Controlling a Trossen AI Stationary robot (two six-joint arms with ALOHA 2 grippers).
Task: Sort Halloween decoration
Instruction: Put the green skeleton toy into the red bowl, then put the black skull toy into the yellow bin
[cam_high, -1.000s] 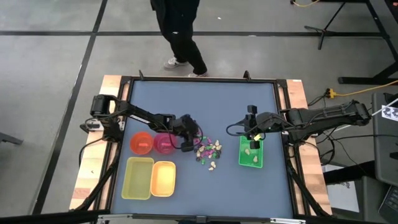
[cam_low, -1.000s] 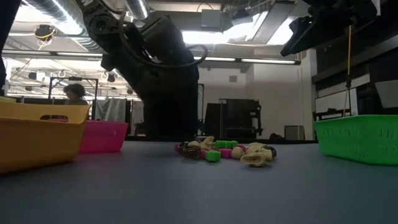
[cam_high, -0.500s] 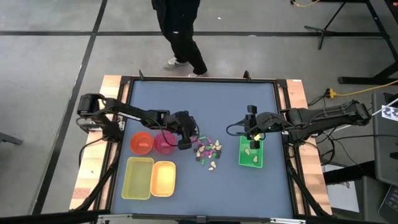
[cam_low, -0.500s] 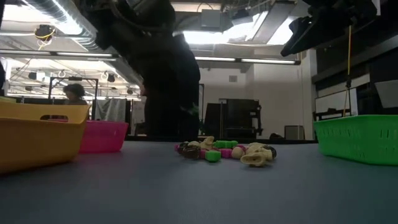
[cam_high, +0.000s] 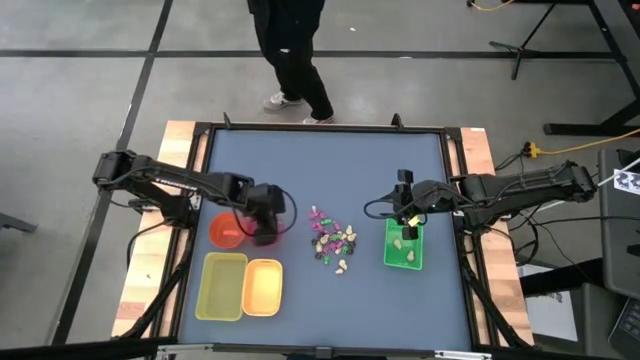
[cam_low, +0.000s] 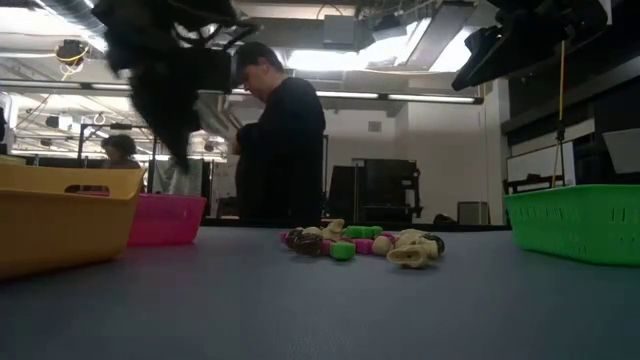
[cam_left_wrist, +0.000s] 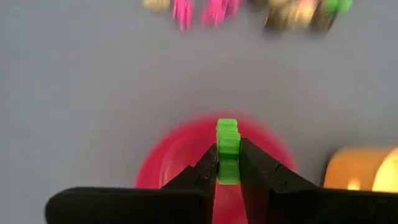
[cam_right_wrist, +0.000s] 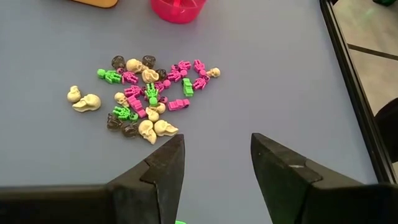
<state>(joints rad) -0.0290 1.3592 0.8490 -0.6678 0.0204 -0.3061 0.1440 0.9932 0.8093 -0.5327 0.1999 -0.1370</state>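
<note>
Left gripper swung over pink bowl, green trinket pinched between fingers

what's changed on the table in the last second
The left gripper, shut on a green trinket, left the trinket pile and moved left over the pink bowl. The right gripper stayed open over the green tray; the pile looks unchanged.

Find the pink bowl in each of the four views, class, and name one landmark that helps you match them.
High view: pink bowl, mostly hidden under the left gripper, beside the orange bowl.
Low view: at left, behind the yellow tray.
Left wrist view: beneath the gripper holding a green trinket.
Right wrist view: at the top edge.
Shared landmark: the trinket pile.
</note>
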